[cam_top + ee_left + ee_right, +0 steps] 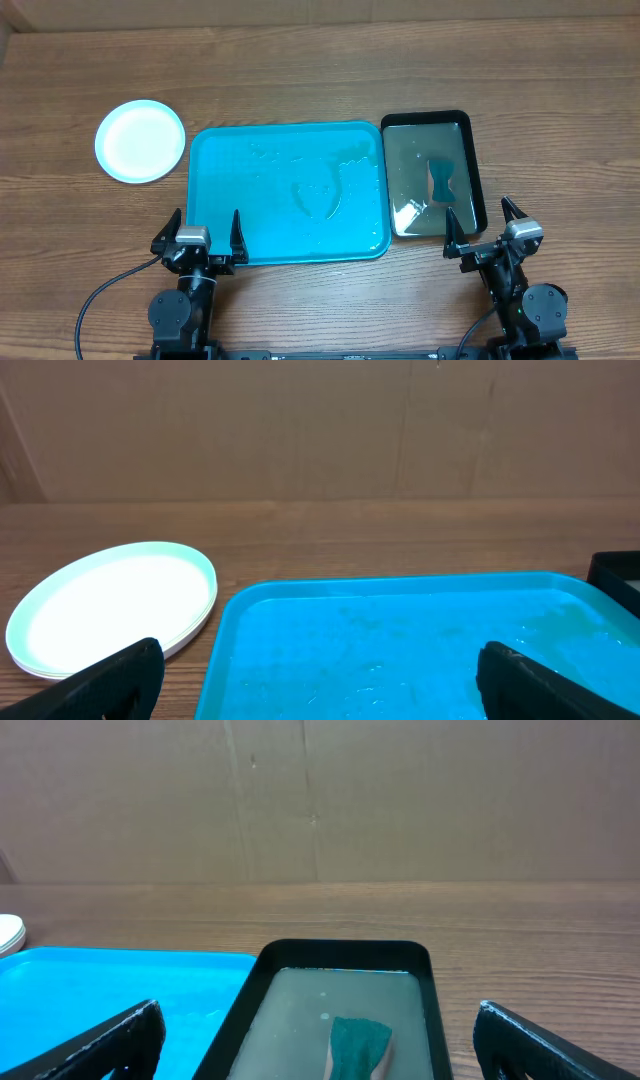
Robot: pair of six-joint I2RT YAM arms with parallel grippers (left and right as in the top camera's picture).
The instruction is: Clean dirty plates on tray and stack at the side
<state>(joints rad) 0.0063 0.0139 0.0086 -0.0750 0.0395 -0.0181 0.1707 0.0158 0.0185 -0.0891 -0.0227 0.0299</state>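
The plates (140,141) lie in one stack on the table left of the tray, a white face on top with a light blue rim; the stack also shows in the left wrist view (110,605) and its edge in the right wrist view (8,934). The turquoise tray (287,193) holds no plates, only wet streaks; it also shows in the left wrist view (400,640). My left gripper (199,240) is open and empty at the tray's near left edge. My right gripper (485,238) is open and empty at the near end of the black tray.
A black tray (433,173) with water stands right of the turquoise tray. A dark green sponge (441,181) lies in it, also seen in the right wrist view (358,1045). A cardboard wall stands behind the table.
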